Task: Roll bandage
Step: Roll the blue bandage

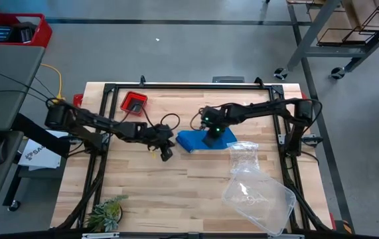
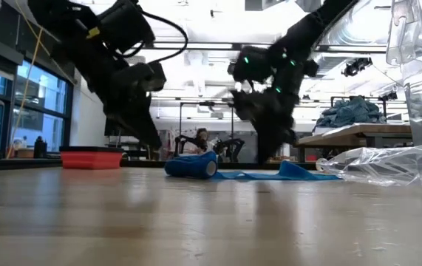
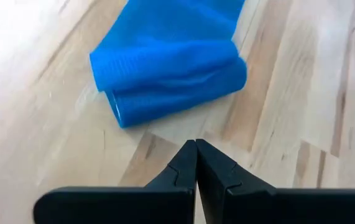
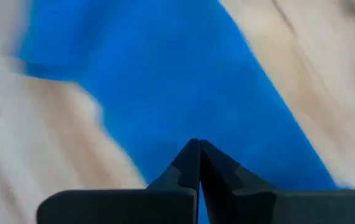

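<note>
The bright blue bandage lies on the wooden table, partly rolled. Its stubby roll is at the left end, and the flat band runs from it toward the table's right. My left gripper is shut and hangs just near-left of the roll, clear of it. My right gripper is shut and points steeply down over the flat band, right of the roll. My right gripper comes at the middle of the flat band from above with shut fingers, slanting down. I cannot tell whether its tips touch the cloth. The band is humped up in a fold toward its right end.
A small red tray stands at the far left of the table. Clear plastic bags lie at the near right, close to the band's right end. A small green plant sits at the near left corner.
</note>
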